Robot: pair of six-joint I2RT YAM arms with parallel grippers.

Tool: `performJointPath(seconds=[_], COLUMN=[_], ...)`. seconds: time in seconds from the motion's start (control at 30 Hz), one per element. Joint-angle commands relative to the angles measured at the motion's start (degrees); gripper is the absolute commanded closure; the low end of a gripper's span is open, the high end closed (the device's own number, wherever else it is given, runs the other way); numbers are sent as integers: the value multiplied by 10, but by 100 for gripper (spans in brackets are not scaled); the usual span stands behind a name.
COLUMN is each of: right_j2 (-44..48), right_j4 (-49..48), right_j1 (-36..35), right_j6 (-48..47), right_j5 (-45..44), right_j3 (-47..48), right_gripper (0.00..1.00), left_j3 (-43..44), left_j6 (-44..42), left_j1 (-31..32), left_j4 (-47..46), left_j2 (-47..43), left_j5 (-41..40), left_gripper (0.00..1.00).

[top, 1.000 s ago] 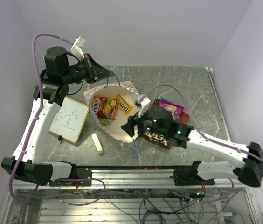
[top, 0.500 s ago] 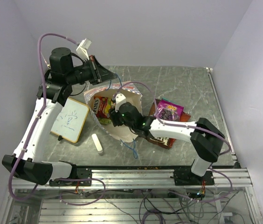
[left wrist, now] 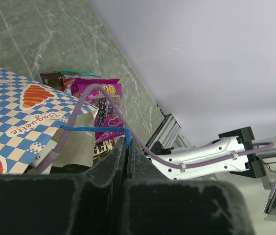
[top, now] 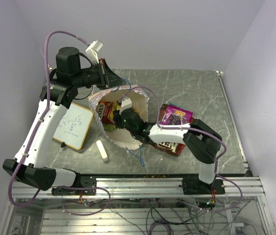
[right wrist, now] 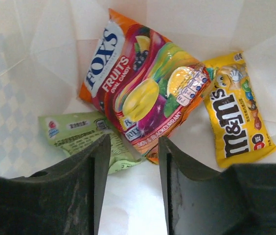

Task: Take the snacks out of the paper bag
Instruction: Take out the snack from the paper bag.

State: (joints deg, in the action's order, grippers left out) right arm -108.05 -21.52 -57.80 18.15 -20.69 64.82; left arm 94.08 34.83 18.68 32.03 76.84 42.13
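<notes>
Where open, paper bag (top: 121,139) plain white.

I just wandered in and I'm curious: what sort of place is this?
Most likely a robotics lab test cell: two white robot arms bolted to a metal rail at a stone-patterned table, plain walls boxed around it, and loose cables hanging underneath.

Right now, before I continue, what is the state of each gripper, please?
Left gripper: closed on the blue cord handle of the paper bag.
Right gripper: open inside the bag, holding nothing, over the orange candy packet.
</notes>
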Motion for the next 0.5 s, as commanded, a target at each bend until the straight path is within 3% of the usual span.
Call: performJointPath(seconds=[0.0, 0.23, 0.47], right_j2=[-25, -93, -137], right_j4=[-46, -35, -49], right_j1=[7, 22, 33], right_j6=[36, 67, 70], right_j5=[-55, -59, -32], right_j3=[6, 57, 87], right_gripper=[53, 30, 23], left_j3=[14, 40, 48], left_j6=[-20, -51, -68], left_j1=[19, 43, 57], left_j4=[11, 42, 56], left_j2=[8, 23, 20], left_j5=[29, 18, 7], left_gripper=[93, 93, 93])
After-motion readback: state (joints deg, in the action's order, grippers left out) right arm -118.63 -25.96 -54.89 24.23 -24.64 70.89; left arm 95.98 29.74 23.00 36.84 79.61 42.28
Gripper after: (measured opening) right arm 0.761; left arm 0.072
